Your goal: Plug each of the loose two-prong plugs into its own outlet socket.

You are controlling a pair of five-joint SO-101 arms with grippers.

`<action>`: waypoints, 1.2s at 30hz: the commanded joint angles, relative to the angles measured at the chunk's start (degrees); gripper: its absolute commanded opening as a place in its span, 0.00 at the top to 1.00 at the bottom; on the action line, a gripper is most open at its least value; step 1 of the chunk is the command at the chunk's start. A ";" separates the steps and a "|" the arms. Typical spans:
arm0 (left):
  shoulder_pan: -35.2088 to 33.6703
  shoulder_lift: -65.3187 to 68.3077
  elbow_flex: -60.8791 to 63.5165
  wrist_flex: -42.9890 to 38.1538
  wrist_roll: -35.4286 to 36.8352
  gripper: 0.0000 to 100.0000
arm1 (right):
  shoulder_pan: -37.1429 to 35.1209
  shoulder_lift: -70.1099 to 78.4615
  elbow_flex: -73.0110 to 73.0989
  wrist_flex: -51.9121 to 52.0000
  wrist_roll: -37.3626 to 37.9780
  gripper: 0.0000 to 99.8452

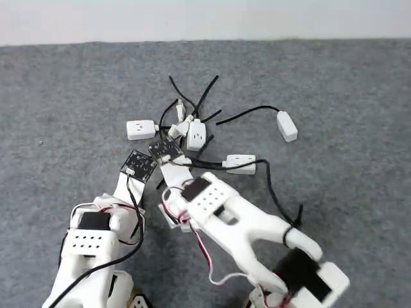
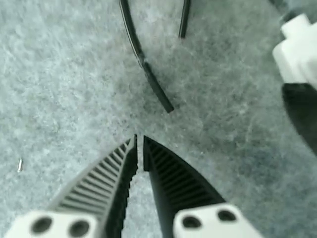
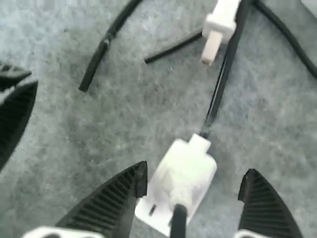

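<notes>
High cam: top-down, far. Wrist cams: close, facing table (image 2: 59,74).

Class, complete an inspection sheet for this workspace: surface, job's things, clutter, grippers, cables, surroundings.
Surface: grey carpet, flat.
Job's things: a white socket lies between the fingers of the right gripper, with more sockets scattered nearby; a loose white plug lies beyond it.
Clutter: one small speck on the carpet.
Grippers: left gripper shut, over bare carpet; right gripper open, astride the socket.
Cables: black cables tangled among the sockets.
Surroundings: pale wall behind the carpet.
</notes>
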 commanded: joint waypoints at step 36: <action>-0.62 -0.79 -2.68 -3.08 7.56 0.98 | 79.25 -20.62 -0.44 16.40 29.80 0.99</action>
